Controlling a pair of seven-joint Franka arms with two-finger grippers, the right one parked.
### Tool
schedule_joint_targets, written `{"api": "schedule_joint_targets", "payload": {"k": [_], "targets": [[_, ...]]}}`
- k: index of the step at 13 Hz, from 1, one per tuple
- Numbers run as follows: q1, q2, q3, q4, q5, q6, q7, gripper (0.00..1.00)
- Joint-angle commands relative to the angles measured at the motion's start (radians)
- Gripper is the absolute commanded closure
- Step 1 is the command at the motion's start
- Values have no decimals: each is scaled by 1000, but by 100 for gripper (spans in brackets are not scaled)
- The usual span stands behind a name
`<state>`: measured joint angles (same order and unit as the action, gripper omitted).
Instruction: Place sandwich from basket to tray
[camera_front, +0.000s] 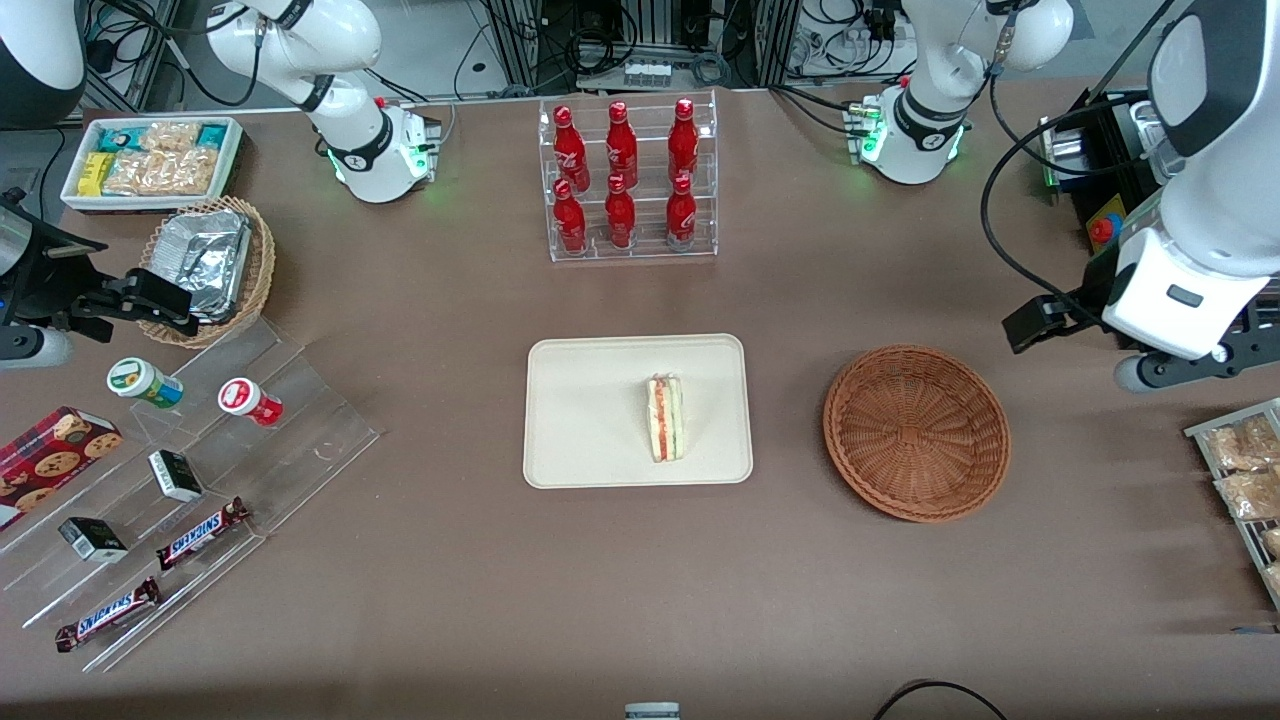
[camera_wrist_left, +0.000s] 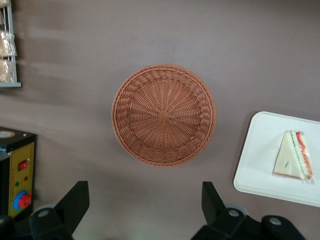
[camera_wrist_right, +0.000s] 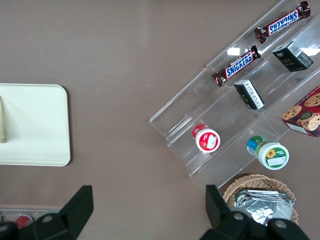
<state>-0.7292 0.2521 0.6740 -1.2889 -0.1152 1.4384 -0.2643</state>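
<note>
On smooth cream tray (camera_front: 590, 420), layered triangular sandwich (camera_front: 665, 417); tool (camera_wrist_left: 145, 205) open above woven basket (camera_wrist_left: 164, 114).

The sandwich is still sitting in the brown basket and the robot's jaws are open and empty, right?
Not quite. The basket is empty; the sandwich lies on the tray, as the front view shows. The rest holds: the gripper hangs above the table beside the basket, jaws open and empty.
</note>
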Motion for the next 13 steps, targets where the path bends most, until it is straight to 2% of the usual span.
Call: {"api": "schedule_joint_targets", "payload": {"k": [1, 6, 8, 9, 10, 11, 12, 13], "targets": [[-18, -42, 79, -24, -15, -13, 75, 1], [-18, -82, 153, -23, -11, -65, 111, 1], [-15, -105, 156, -26, -9, -81, 119, 1], [31, -102, 142, -24, -20, -78, 119, 1], [182, -97, 33, -21, -43, -79, 120, 1], [341, -111, -189, -13, -41, -81, 117, 1], [464, -131, -317, -15, -29, -81, 119, 1], [494, -145, -374, -23, -9, -81, 119, 1]]}}
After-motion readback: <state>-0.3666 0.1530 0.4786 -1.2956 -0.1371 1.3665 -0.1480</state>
